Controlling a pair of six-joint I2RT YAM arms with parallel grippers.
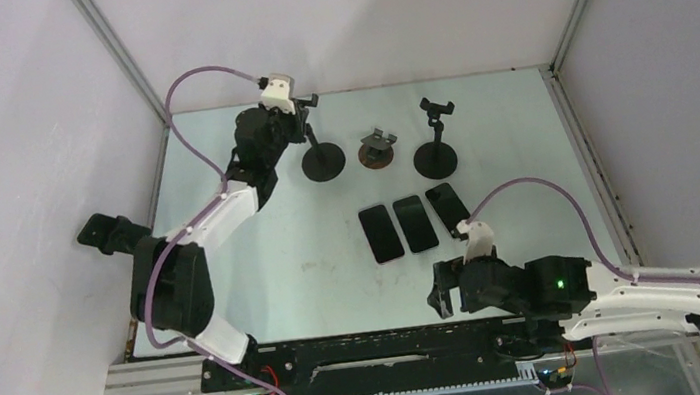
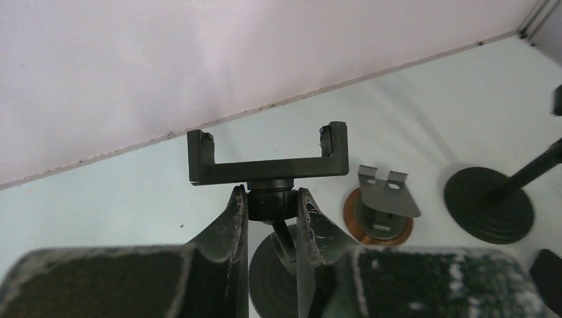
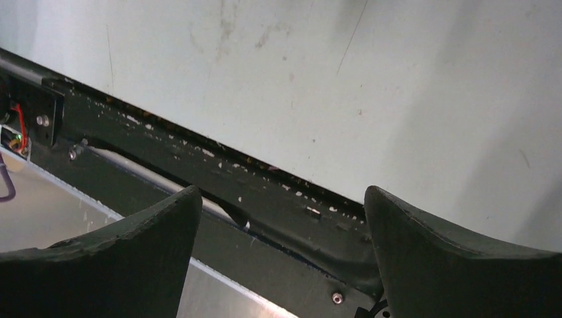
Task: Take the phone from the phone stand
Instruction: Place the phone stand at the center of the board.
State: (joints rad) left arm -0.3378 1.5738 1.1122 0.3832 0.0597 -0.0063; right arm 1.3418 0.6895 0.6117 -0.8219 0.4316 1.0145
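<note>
My left gripper (image 2: 270,202) is clamped on the ball joint (image 2: 270,194) under the cradle (image 2: 265,169) of the left stand (image 1: 323,160), at the far side of the table (image 1: 263,259). That cradle holds nothing between its two arms. The middle stand (image 1: 378,147) and right stand (image 1: 435,142) look bare too, though they are small in the top view. Three phones (image 1: 415,223) lie flat side by side mid-table, apart from the stands; which one is the task's I cannot tell. My right gripper (image 3: 281,195) hangs with its jaws wide apart, holding nothing, over the table's near edge by the black rail (image 3: 199,159).
</note>
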